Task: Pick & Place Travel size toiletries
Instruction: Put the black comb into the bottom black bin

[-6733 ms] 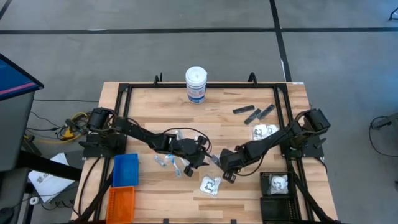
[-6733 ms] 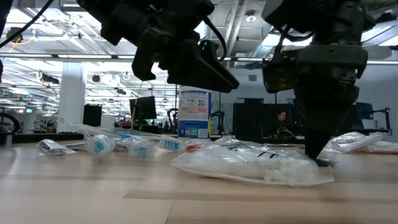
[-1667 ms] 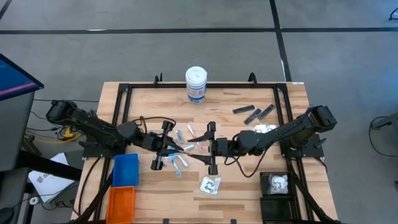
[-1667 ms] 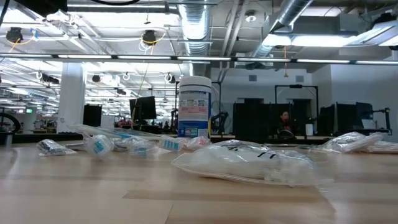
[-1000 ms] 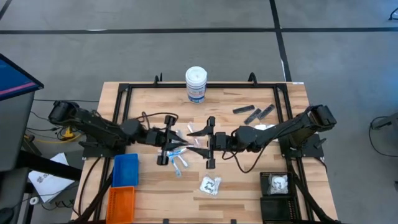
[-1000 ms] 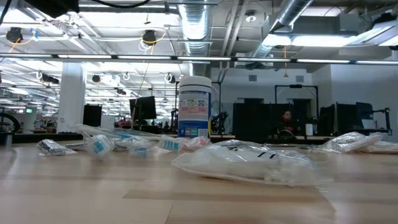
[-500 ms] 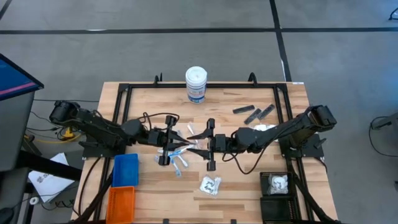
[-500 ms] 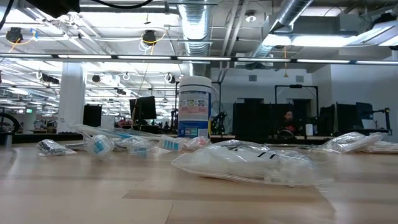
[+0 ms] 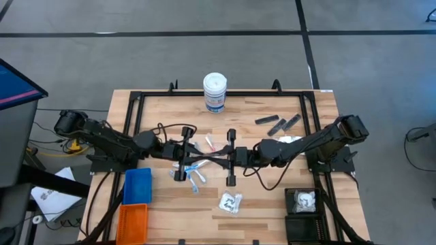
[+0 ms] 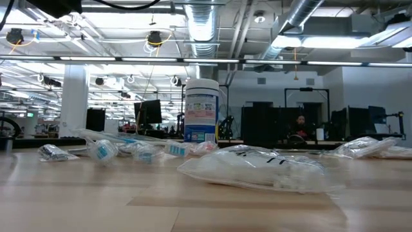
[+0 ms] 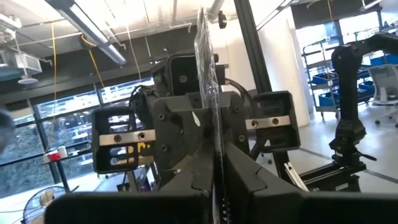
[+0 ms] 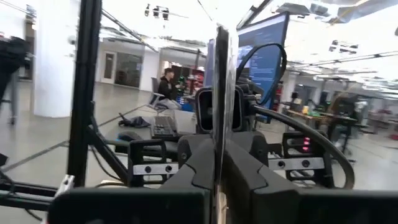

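Facing each other above the middle of the tabletop (image 9: 286, 197), the left hand (image 9: 193, 160) and right hand (image 9: 219, 160) meet fingertip to fingertip; both are pressed together on one thin clear packet (image 11: 208, 93), which shows edge-on between the fingers in both wrist views.

Items on the tabletop:
- Wrapped blue-and-white toothbrushes (image 9: 196, 178) and one white-and-red one (image 9: 209, 143), clustered beneath and just beside the two hands; in the low view they lie left of centre.
- Clear crinkly packet with white contents (image 9: 230, 201), near the front edge, apart from the cluster; it fills the foreground of the low view.
- Second crinkly packet (image 9: 291, 141), at the right arm's side.
- Three slim black pieces (image 9: 277, 124), close together toward the far right corner.
- Tall white canister (image 9: 214, 92) with blue label, upright at the far edge.

Bins: blue bin (image 9: 137, 185) and orange bin (image 9: 133, 222) at front left; black bin (image 9: 304, 203) at front right, holding one packet.
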Controlling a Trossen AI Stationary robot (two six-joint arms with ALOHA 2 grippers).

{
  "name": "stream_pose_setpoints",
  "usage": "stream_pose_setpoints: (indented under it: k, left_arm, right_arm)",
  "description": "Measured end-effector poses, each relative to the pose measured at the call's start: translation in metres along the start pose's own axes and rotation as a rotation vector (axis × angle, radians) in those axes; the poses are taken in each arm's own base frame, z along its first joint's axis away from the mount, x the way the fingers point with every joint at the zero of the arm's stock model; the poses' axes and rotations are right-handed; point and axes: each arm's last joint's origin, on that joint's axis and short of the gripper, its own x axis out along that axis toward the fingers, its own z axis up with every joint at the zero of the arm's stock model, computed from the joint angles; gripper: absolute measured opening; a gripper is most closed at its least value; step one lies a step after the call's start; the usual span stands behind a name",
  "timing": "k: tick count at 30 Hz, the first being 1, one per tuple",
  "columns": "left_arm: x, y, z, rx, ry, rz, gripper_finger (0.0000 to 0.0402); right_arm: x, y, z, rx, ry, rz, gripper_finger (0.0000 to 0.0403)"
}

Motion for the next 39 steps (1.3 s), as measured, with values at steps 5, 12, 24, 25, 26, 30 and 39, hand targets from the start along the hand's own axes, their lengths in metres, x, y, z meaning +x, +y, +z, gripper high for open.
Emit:
stream_pose_setpoints:
  k: [5,12,24,25,26,30,39]
  left_arm:
    - [0.000,-0.002,-0.004,0.001,0.039,-0.019,0.0037]
    - [-0.008,-0.004,0.006,0.010,0.130,0.135,0.0140]
    - [-0.044,0.003,0.046,0.036,0.211,0.269,0.0220]
    - [-0.045,0.003,0.048,0.033,0.203,0.269,0.0220]
    - [-0.045,0.003,0.049,0.032,0.200,0.270,0.0219]
    - [-0.045,0.003,0.049,0.032,0.203,0.269,0.0213]
    - [-0.039,-0.001,0.038,0.039,0.245,0.255,0.0204]
  right_arm:
    - [-0.003,0.006,0.000,-0.023,0.037,-0.044,0.0012]
    - [-0.020,0.009,0.028,-0.067,0.064,-0.130,0.0007]
    - [-0.094,0.000,0.107,0.267,0.898,-0.017,0.0004]
    - [-0.101,0.001,0.112,0.329,0.991,0.001,0.0004]
    - [-0.106,0.003,0.116,0.378,1.068,0.016,0.0004]
    - [-0.125,0.026,0.117,0.439,1.311,0.104,0.0004]
    - [-0.150,0.105,0.070,0.325,1.693,0.291,0.0003]
